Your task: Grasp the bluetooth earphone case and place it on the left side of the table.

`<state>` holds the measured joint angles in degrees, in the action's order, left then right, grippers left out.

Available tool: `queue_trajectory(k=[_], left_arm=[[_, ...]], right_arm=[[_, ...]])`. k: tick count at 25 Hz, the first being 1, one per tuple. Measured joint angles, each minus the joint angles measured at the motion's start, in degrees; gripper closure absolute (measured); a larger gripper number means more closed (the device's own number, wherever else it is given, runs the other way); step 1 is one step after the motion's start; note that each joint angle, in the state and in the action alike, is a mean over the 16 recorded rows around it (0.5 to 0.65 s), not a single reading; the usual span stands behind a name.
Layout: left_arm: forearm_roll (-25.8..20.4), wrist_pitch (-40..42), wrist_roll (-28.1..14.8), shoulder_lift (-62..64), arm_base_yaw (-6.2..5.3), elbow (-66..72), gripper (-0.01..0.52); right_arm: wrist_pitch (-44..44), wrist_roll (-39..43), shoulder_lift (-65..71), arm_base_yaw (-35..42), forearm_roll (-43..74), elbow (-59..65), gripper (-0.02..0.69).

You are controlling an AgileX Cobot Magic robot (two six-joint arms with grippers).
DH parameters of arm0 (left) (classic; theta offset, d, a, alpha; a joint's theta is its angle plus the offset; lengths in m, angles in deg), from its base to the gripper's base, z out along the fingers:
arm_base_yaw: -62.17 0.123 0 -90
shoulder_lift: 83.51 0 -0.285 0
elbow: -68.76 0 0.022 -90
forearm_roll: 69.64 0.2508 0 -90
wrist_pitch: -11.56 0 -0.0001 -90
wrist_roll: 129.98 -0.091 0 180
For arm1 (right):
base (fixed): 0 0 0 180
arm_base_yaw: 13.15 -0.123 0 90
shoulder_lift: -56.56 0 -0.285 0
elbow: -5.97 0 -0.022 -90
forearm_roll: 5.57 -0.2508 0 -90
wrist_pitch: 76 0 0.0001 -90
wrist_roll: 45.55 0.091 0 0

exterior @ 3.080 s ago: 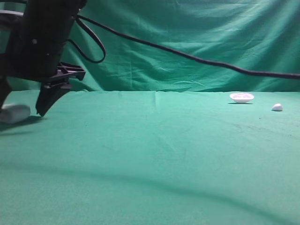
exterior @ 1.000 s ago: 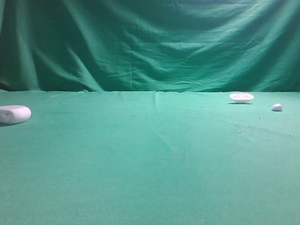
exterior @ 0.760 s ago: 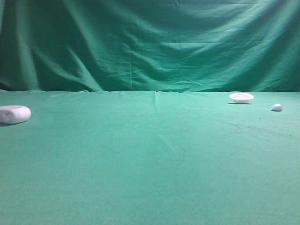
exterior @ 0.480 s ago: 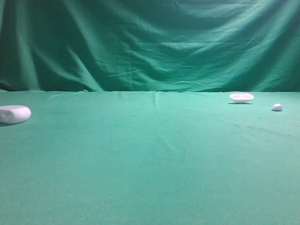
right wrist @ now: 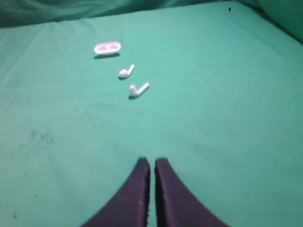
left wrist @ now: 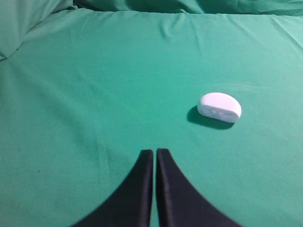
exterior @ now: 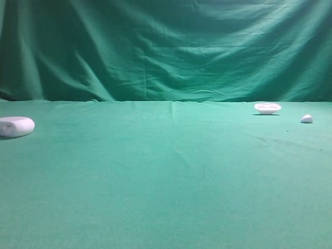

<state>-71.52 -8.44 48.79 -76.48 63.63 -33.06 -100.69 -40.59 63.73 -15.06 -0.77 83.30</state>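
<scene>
- Bluetooth earphone case (exterior: 15, 126) (left wrist: 219, 107): white, lying free on the tabletop (exterior: 166, 171) at its far left edge, ahead and right of the left fingers (left wrist: 147, 184).
- Left fingers: pressed together, holding nothing.
- Right fingers (right wrist: 163, 189): pressed together, holding nothing.
- Shallow white dish (exterior: 267, 108) (right wrist: 107, 48): far right of the case.
- Two earbuds (right wrist: 126, 71) (right wrist: 138, 89): just beside the dish.

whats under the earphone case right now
Only the green table: the bluetooth earphone case lies on bare cloth with a shadow beside it. Its underside is hidden, so nothing more can be seen there.
</scene>
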Motion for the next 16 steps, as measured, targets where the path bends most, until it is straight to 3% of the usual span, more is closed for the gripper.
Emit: queue_trajectory(k=[16], left_arm=[[0.0, 0.0, 0.0, 0.0, 0.0, 0.0, 0.514]], right_arm=[[1.1, -0.4, 0.0, 0.0, 0.1, 1.0, 0.665]])
